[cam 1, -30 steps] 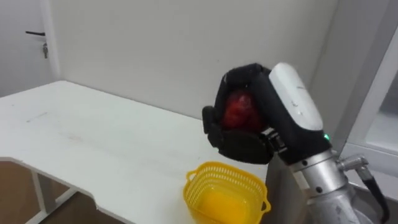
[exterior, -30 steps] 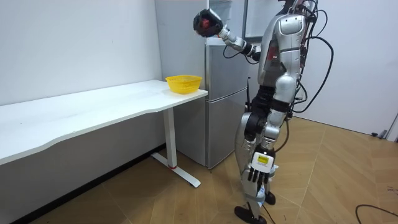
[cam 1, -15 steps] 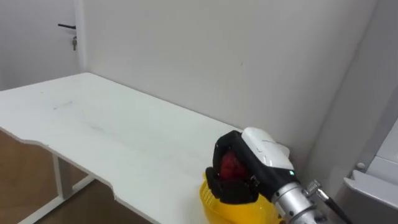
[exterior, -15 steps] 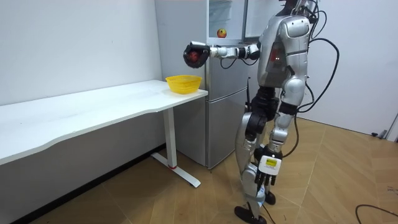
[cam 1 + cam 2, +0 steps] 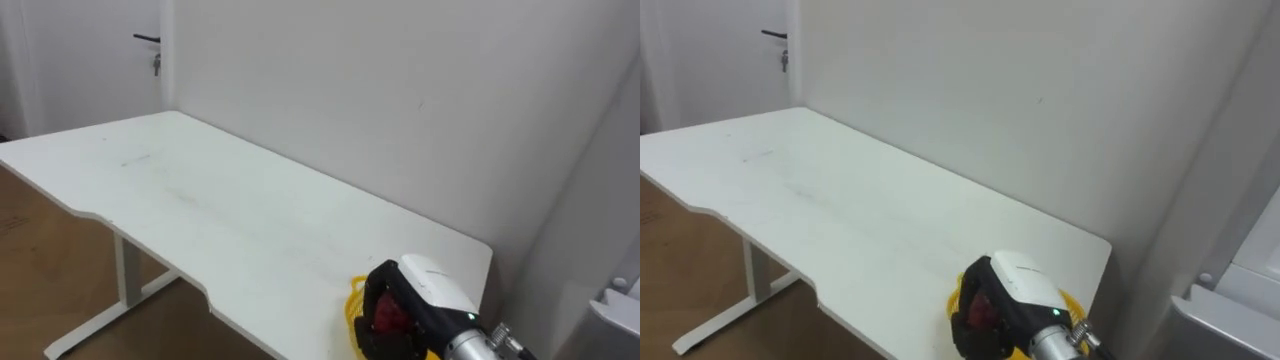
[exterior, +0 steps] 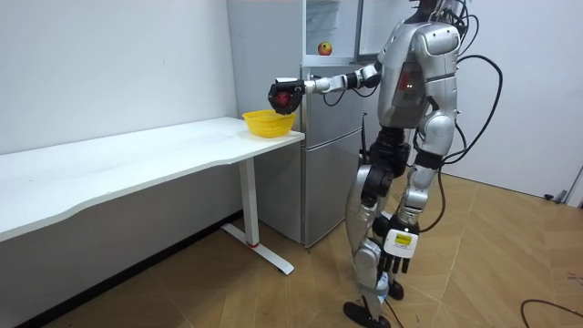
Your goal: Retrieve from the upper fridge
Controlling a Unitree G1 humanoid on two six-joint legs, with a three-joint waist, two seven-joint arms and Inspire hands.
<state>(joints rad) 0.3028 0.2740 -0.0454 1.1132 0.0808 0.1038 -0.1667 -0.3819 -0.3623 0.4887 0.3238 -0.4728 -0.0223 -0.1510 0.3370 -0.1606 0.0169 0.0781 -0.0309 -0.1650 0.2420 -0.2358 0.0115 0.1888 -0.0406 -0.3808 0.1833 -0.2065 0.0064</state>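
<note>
- Holding a round, glossy red fruit (image 5: 388, 316) in my right hand (image 5: 410, 295), black fingers wrapped close round it, white shell on the back of the hand.
- Fruit hangs just above the small yellow plastic lattice basket (image 6: 269, 122); I cannot tell if it touches the rim.
- Basket sits at the end of the long white matte table (image 5: 230, 230), the end nearest the tall grey fridge (image 6: 323, 155).
- Bare white wall (image 5: 350, 80) runs behind the table; a pale door with a dark lever handle (image 5: 146, 40) stands at the far end.
- Wood-plank floor (image 6: 228, 282) below.
- Left hand (image 6: 390, 264) hangs by my thigh; its grip I cannot read.
- Since a second ago my right arm has dropped from shoulder height down to the basket, fruit unchanged in the grasp; my head view has swung along the table.
</note>
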